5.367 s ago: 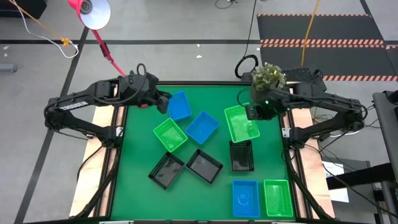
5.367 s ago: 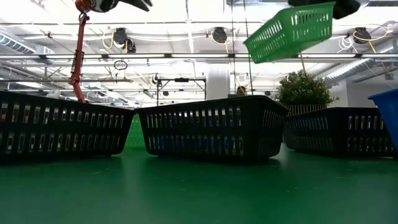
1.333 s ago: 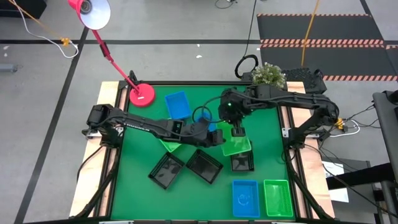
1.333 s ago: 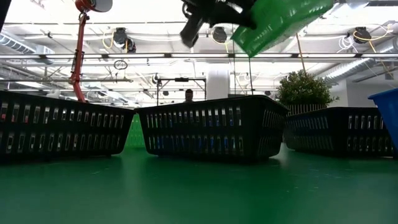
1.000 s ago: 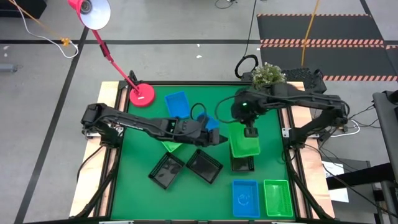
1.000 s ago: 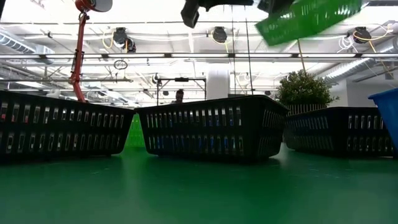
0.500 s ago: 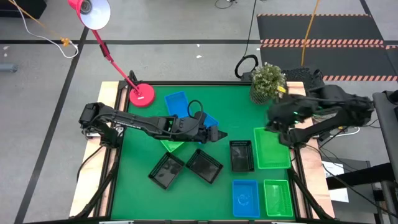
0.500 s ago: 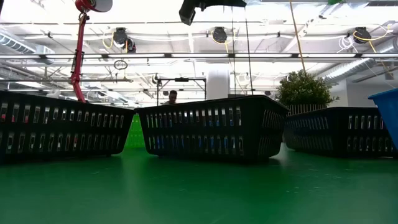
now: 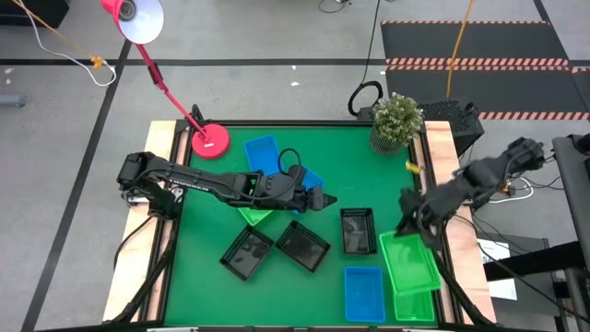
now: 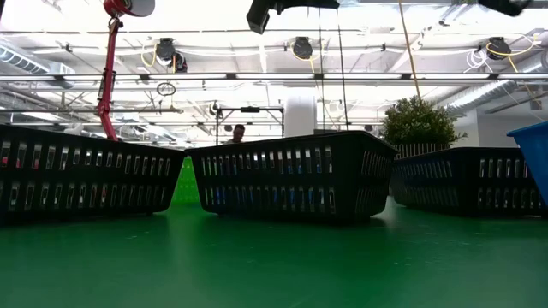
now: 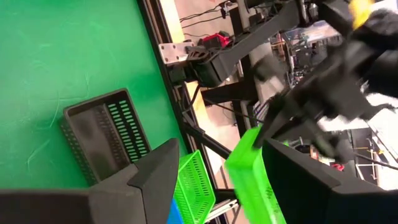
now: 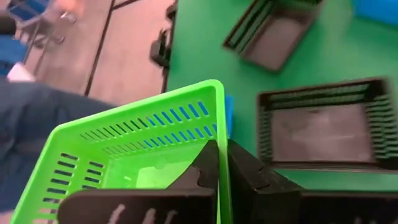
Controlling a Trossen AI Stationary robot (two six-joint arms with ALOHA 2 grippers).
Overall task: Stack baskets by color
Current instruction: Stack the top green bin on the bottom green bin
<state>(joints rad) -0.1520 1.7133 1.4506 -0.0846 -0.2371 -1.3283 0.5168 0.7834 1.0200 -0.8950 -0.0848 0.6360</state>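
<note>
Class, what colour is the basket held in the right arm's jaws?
Bright green. The basket shows best in the right wrist view, its wall pinched by the right gripper.

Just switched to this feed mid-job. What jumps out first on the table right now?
The right claw is shut on the rim of a green basket, carrying it over the table's near right corner, above another green basket. The left claw is open at mid-table, over blue and green baskets. Three black baskets lie unstacked in a row nearby, and a pink lamp base stands at the far left corner.
</note>
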